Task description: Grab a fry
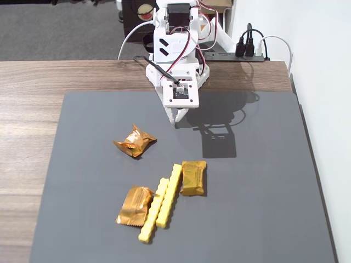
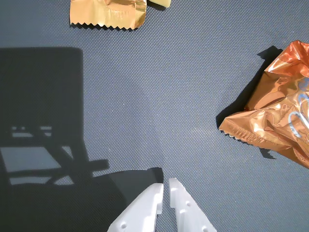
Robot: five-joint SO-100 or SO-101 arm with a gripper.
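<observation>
The fry [image 1: 169, 196] was left ungrasped beside its twin [image 1: 153, 211] near the mat's [image 1: 263, 219] front edge, while the gripper [image 1: 179, 117], fingers together and empty, was held near the back edge.

Fry [image 2: 159, 3] tip only, edge-cropped

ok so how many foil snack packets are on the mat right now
3. One packet lies alone at the mat's back left, one touches the left side of the fries, and one sits at their upper right end. None seems hidden.
</observation>
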